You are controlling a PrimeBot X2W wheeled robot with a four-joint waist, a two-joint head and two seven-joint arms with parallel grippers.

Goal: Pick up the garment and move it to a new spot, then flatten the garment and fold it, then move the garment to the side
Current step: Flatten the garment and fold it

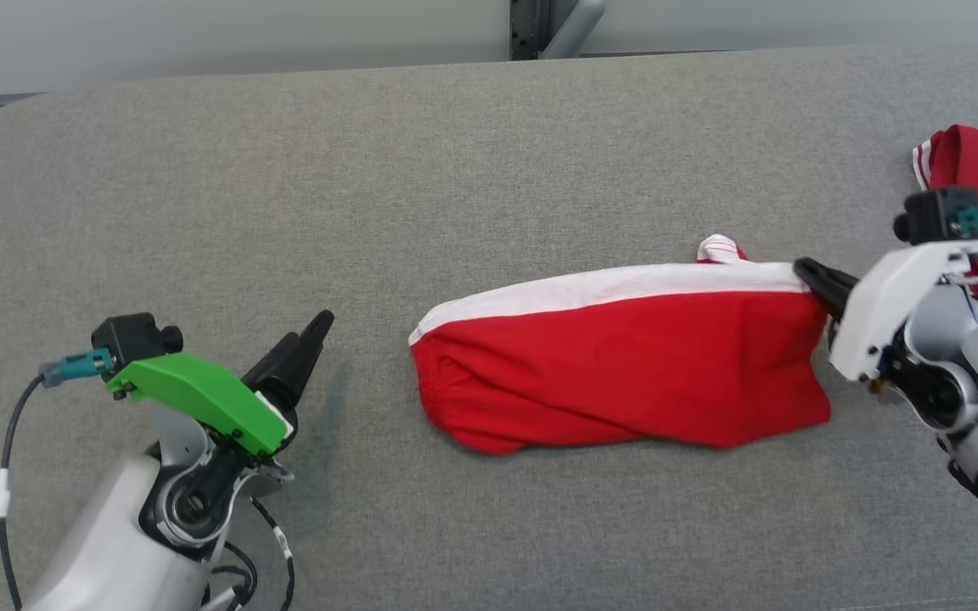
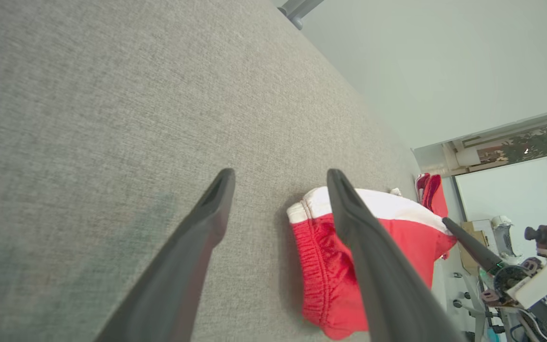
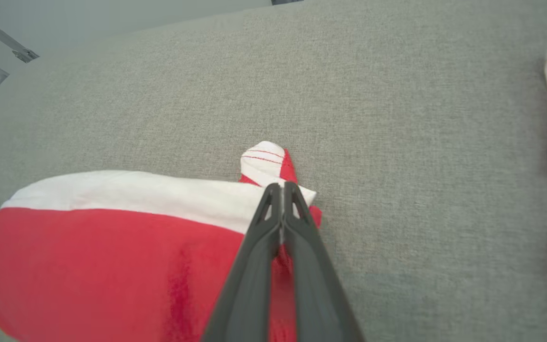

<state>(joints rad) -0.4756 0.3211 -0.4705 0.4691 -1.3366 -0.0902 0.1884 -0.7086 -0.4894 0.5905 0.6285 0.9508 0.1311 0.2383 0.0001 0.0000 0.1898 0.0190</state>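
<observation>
Red-and-white garment (image 1: 625, 373) lying on grey table (image 1: 489, 153); right pincer (image 3: 283, 187) clamped on its white-banded corner; left pincer (image 1: 306, 331) apart, nearby

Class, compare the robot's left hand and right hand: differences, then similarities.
The left hand is open; the right hand is shut on the garment. The left hand sits apart from the garment; the right hand pinches its white-banded corner. The left hand wears a green cover, the right hand a white cover. Both have long dark fingers.
</observation>
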